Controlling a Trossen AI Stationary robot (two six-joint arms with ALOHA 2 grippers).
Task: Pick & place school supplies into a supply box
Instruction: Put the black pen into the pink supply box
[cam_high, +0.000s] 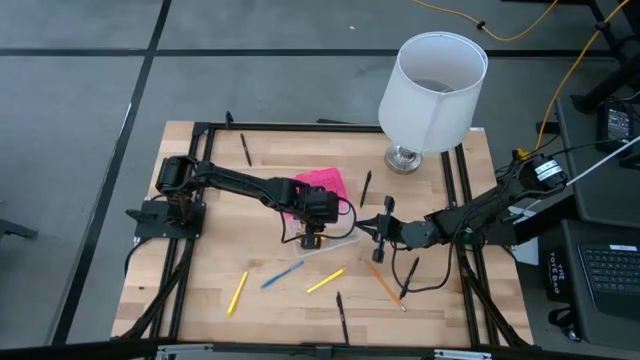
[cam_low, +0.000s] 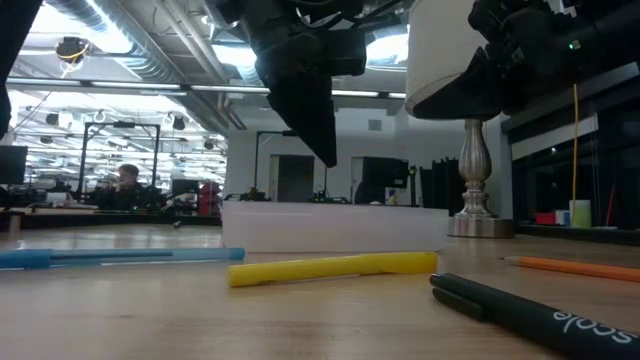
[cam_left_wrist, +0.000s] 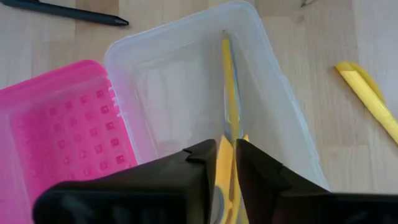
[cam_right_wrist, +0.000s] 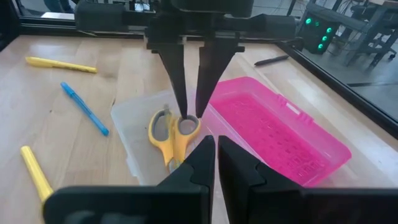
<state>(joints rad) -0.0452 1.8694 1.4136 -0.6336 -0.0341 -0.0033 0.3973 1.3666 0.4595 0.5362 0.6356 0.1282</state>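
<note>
Left gripper over the supply box, fingers parted slightly above the scissors, already down in the clear base. Best widened fully, then lifted straight up away from the handles. Right gripper pinched empty, just beside the box. Wooden table; lamp behind.

In the left wrist view the left end effector is over the scissors, but the yellow handles still show between its fingers. In the high view the same arm hides most of the supply box. In the low view the black pen runs off the frame's edge, and the figure seated in the room behind is blurred.
</note>
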